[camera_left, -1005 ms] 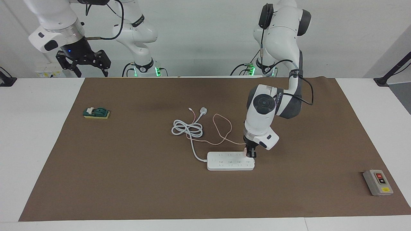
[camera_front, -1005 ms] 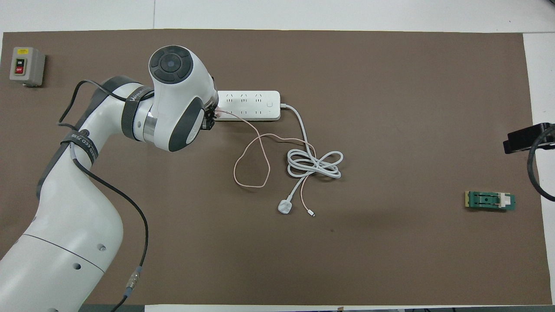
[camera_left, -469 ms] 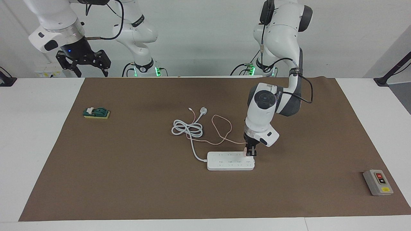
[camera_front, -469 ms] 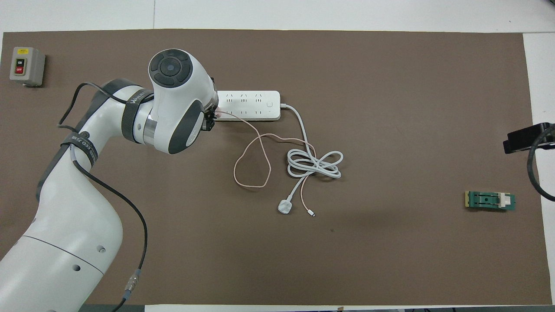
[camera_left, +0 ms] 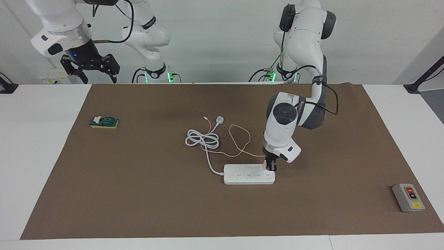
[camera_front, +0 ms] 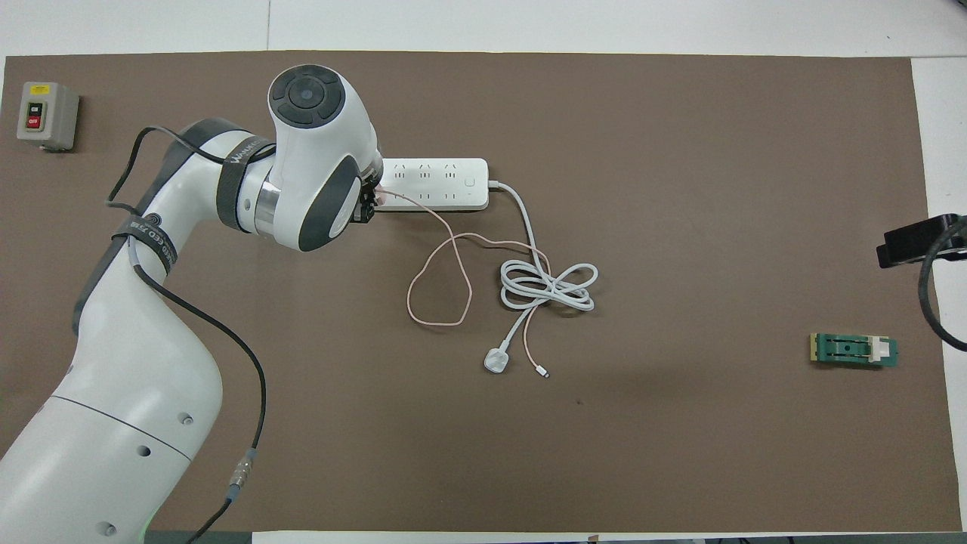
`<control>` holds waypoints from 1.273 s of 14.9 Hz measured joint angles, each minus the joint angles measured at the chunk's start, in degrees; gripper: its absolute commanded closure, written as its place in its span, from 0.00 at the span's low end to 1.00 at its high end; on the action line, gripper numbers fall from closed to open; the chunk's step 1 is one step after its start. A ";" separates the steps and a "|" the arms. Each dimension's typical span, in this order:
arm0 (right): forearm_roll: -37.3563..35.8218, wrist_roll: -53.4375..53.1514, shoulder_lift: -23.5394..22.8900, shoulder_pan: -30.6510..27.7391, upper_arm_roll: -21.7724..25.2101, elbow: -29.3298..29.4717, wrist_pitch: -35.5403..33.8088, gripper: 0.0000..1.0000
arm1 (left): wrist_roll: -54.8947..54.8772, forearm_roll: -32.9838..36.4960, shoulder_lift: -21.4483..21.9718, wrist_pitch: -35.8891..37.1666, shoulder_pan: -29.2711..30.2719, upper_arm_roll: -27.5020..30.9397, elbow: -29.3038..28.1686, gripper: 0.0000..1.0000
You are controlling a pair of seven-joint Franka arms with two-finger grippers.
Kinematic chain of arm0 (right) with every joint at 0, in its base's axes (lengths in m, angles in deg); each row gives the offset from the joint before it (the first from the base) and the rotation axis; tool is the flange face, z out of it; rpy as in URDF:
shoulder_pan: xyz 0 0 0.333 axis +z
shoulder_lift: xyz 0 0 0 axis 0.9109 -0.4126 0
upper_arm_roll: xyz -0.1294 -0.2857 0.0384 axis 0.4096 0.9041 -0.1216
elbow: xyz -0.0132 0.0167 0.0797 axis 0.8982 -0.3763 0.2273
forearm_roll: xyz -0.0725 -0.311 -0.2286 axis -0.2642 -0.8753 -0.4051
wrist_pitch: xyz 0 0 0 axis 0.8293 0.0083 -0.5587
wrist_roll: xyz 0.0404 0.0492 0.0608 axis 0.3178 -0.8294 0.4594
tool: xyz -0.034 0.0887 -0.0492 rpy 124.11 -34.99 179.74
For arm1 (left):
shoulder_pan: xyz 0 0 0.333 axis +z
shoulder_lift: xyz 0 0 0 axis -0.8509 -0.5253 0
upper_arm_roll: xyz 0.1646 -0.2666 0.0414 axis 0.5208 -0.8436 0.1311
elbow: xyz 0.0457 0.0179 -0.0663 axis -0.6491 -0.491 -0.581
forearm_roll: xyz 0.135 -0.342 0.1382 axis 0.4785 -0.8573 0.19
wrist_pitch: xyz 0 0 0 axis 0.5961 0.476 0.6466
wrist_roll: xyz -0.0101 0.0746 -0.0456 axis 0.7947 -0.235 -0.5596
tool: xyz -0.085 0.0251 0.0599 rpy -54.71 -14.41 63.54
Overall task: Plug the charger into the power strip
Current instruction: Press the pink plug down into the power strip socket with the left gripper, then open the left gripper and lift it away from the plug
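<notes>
The white power strip (camera_left: 248, 174) lies flat mid-table; it also shows in the overhead view (camera_front: 438, 183). My left gripper (camera_left: 271, 166) points straight down at the strip's end toward the left arm's side, shut on the small pink charger (camera_left: 266, 162). The charger sits against the strip's top at its last socket; I cannot see the prongs. In the overhead view the wrist hides most of the left gripper (camera_front: 367, 208) and the charger (camera_front: 380, 196). The thin pink cable (camera_left: 239, 138) loops from the charger toward the robots. My right gripper (camera_left: 91, 71) waits open, raised at the right arm's end.
The strip's thick white cord lies coiled (camera_left: 203, 139) nearer the robots, ending in a white three-pin plug (camera_left: 219, 120). A grey button box (camera_left: 408, 197) sits at the left arm's end. A green block on a yellow pad (camera_left: 104, 122) sits at the right arm's end.
The left arm's wrist shifted slightly; its gripper stayed at the strip's end with the charger. The right arm has not moved.
</notes>
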 measured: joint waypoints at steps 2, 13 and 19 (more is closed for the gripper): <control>0.00 0.00 0.00 0.00 0.00 0.00 0.00 0.00 | -0.02 0.00 0.00 -0.02 -0.01 0.00 -0.01 1.00; 0.00 0.00 0.00 0.00 0.00 0.00 0.00 0.00 | -0.45 -0.01 0.44 -0.17 0.45 0.19 -1.04 0.00; 0.00 0.00 0.00 0.00 -0.01 0.00 0.00 0.00 | -4.35 -3.33 8.32 4.95 3.47 0.27 -1.16 0.00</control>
